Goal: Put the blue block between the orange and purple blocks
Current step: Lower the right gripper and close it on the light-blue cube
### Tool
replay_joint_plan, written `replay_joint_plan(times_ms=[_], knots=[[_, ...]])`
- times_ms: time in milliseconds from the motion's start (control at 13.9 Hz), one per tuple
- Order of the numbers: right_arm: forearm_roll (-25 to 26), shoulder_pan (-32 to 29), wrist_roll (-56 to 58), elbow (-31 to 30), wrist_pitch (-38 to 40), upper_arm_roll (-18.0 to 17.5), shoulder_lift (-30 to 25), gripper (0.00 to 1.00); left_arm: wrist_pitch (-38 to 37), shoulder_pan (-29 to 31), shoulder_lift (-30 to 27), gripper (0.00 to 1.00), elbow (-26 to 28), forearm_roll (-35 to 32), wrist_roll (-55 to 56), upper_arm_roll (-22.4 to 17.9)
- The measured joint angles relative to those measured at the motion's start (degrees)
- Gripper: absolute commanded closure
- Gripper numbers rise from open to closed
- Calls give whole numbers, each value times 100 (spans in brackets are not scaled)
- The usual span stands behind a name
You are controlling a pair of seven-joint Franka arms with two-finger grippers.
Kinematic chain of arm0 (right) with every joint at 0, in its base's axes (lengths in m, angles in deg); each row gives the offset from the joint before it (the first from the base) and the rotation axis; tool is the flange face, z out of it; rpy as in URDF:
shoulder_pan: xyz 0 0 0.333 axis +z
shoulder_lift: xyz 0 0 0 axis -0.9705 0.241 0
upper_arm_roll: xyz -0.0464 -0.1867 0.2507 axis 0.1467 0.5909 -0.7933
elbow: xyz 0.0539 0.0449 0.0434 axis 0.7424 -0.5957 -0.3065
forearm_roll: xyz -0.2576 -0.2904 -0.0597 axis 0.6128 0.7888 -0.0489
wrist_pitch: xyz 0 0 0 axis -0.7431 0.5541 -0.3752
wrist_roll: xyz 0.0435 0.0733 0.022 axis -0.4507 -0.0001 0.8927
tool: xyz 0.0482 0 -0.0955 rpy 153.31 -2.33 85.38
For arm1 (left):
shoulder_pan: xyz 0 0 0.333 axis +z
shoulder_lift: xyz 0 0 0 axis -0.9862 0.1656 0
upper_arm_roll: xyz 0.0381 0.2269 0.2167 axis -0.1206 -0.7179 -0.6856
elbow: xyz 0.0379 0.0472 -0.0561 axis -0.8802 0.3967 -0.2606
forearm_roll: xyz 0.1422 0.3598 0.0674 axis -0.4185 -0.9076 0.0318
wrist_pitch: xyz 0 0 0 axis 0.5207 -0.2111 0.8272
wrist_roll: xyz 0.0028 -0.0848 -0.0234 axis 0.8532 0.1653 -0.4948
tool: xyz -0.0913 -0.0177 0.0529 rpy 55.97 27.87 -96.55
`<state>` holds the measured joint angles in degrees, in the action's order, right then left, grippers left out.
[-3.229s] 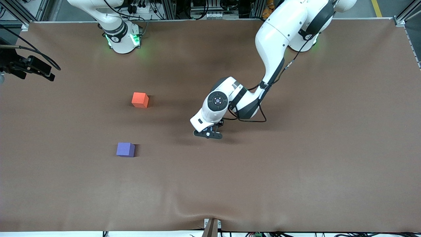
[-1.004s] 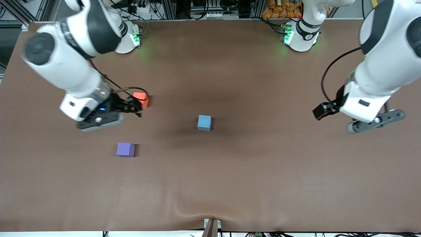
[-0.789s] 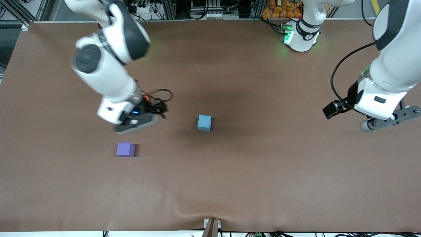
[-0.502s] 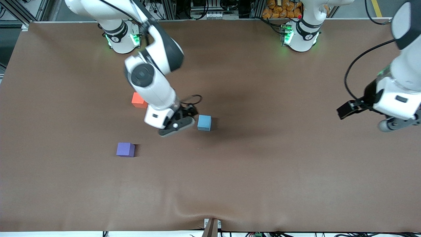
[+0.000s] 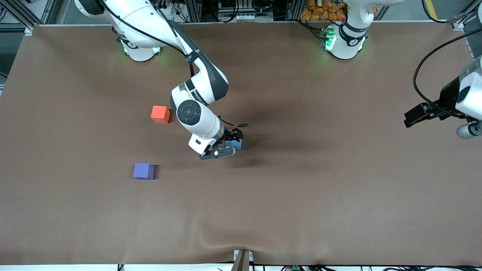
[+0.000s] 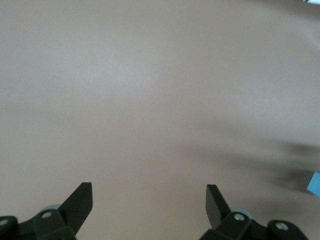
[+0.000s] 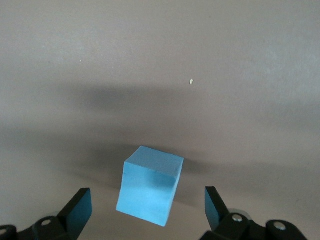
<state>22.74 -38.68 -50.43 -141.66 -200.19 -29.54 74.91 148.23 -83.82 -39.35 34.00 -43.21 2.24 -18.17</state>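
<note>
Centrally, violet-purple matte cube point(image 5: 143, 171) lay nearer front camera than orange-red matte cube point(image 5: 160, 114), both toward right arm's end of brown table point(image 5: 301, 195). Right gripper point(image 5: 225, 145) hovered low over sky-blue matte cube point(image 5: 236, 143), fingers point(image 7: 80, 207) spread wide, cube between them, ungrasped. Left gripper point(image 6: 149, 205) hung over table's left-arm end, spread wide, holding nothing.

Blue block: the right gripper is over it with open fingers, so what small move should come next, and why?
Probably a short descent, then closing. The right gripper is open above the blue block, which sits on the table between the fingertips but skewed, so a slight wrist turn may help. It is not yet gripped, far from the orange block and purple block. The left gripper waits, open.
</note>
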Motion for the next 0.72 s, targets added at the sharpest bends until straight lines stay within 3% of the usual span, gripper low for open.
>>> replay_joint_plan(times_ms=[430, 717], knots=[[367, 337, -1139, 12, 23, 23, 158, 0, 428, 111, -781, 0, 1128, 47, -318, -51], [506, 403, -1824, 26, 11, 30, 381, 0, 617, 157, -940, 0, 1445, 289, -382, -54]])
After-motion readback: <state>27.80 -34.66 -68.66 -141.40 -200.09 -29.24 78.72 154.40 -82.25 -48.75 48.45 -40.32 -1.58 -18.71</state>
